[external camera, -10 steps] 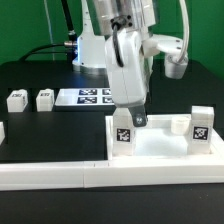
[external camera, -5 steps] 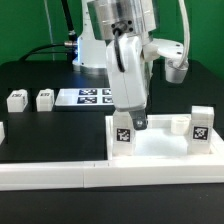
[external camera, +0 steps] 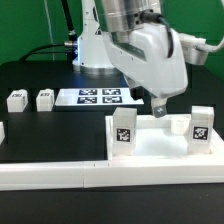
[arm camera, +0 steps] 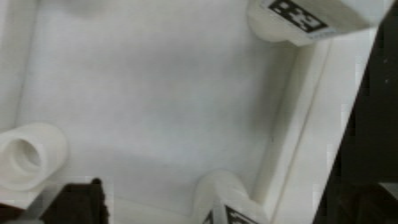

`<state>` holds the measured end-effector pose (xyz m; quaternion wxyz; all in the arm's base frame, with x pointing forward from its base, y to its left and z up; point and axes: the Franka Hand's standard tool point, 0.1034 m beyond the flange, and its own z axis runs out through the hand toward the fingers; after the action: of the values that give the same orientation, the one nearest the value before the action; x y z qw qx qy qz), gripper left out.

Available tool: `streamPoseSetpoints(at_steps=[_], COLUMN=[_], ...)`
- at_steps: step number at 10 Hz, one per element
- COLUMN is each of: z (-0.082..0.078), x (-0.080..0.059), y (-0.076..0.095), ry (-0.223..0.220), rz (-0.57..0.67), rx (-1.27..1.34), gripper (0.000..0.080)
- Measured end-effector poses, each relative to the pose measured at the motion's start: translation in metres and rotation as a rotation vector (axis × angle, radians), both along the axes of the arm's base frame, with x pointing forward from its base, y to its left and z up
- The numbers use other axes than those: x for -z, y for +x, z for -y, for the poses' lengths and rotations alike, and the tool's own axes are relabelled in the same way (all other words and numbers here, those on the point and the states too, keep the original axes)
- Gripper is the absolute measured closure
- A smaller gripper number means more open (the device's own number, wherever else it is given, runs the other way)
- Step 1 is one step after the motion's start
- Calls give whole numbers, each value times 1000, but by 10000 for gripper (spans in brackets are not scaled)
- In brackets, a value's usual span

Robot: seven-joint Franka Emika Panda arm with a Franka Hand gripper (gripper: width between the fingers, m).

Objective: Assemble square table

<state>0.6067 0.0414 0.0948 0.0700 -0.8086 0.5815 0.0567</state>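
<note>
Exterior view: gripper [external camera: 159,112] spread wide, empty, hanging just above square table top [external camera: 150,150] lying flat, rim up, toward exterior view's right; two legs [external camera: 123,131] standing upright in its corners.
</note>
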Motion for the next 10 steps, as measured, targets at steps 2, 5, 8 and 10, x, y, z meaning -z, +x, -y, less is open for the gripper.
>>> streamPoseSetpoints(at_steps=[2, 5, 8, 10], z=[2, 0, 15, 29], x=[2, 6, 23, 34], y=[0, -8, -19, -22], ry=[1, -18, -93, -131], rz=[19, 70, 142, 188], rx=[-116, -395, -786, -956], gripper=[150, 150, 150, 150])
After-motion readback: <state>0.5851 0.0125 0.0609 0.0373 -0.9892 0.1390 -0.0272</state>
